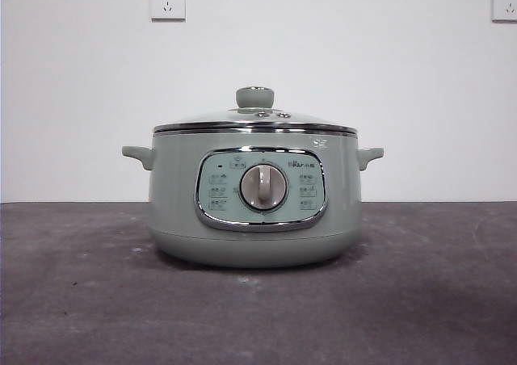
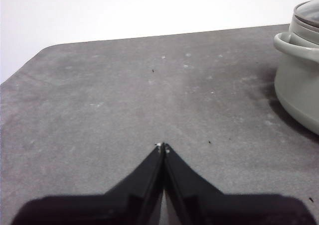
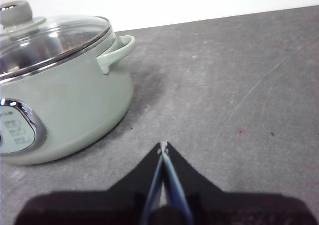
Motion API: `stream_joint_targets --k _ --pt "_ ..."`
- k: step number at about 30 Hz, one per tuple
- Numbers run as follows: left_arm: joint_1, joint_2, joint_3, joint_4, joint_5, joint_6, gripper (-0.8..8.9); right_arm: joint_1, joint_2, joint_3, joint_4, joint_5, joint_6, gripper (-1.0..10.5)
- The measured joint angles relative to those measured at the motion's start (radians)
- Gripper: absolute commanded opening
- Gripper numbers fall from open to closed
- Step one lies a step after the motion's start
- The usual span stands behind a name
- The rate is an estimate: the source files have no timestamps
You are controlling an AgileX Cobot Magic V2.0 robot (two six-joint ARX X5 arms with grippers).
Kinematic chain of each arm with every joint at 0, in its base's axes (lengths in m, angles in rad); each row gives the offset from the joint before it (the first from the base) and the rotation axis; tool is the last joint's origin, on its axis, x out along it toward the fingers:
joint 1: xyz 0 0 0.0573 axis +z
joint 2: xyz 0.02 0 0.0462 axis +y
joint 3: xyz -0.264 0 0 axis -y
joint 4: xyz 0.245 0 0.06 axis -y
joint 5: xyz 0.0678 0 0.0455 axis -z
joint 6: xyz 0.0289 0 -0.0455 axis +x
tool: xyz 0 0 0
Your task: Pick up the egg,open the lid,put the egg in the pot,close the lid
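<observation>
Resting on the pot, the lid, pot on grey tabletop, left gripper and right gripper flanking the pot, jaws clenched, empty.

pot standing mid-table, lid seated on its rim, wall behind with one socket up left and another socket up right, left gripper and right gripper over the table either side of the pot

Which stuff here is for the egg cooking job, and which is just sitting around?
For the job:
round pale green electric pot
clear glass lid with green knob, on the pot
left end effector, shut
right end effector, shut
Egg: not visible.

Just there:
grey table
two white wall sockets
</observation>
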Motion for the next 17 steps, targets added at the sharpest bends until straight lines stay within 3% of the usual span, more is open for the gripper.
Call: stream_joint_targets --k 17 --pt "0.0 0.0 0.0 0.0 0.0 0.0 -0.03 0.0 0.0 0.0 0.0 0.0 0.014 0.0"
